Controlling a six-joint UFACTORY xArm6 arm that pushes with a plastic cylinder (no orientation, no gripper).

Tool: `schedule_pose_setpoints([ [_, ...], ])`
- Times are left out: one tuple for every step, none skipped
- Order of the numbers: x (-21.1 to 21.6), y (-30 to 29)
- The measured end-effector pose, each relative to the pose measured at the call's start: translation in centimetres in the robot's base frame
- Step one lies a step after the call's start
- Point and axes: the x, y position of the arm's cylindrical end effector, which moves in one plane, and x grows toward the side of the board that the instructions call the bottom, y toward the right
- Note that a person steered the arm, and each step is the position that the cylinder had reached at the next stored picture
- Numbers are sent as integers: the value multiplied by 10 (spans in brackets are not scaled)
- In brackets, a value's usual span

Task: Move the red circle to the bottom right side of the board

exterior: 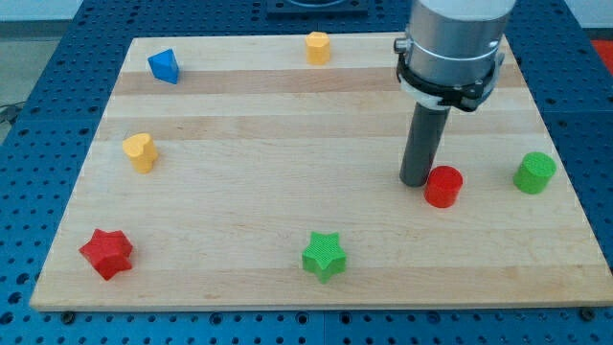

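The red circle (443,186) is a short red cylinder on the right part of the wooden board (287,144), about mid-height in the view. My tip (417,181) stands just to its left, touching or nearly touching its side. The dark rod rises from there to the grey arm at the view's top right.
A green cylinder (534,172) stands right of the red circle. A green star (324,255) lies at bottom centre, a red star (106,253) at bottom left, a yellow heart (141,151) at left, a blue block (164,66) at top left, a yellow block (318,46) at top centre.
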Motion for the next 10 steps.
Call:
schedule_pose_setpoints([
  [-2, 12],
  [25, 49],
  [45, 73],
  [45, 77],
  [46, 79],
  [75, 92],
  [76, 92],
  [76, 92],
  [90, 92],
  [79, 92],
])
